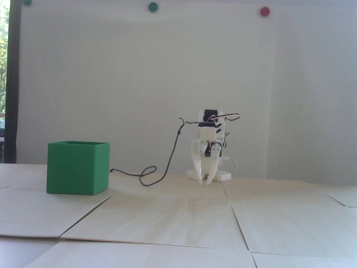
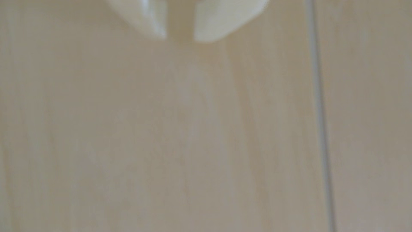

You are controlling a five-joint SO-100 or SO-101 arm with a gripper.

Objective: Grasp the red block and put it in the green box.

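The tool (image 1: 205,181) is seen tip-down just over the tabletop (image 1: 178,212), fingers slightly spread, nothing pinched. The green box (image 1: 76,169) stands well apart, to its left in the fixed view.

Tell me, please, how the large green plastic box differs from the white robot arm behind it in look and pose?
The matte green plastic box is one plain open-topped cube; the white robot arm is folded, jointed and trailing a dark cable. The box stands left and nearer in the fixed view; the arm sits farther back, its hand pointing down, slightly parted, empty. Both rest on the pale wooden table.
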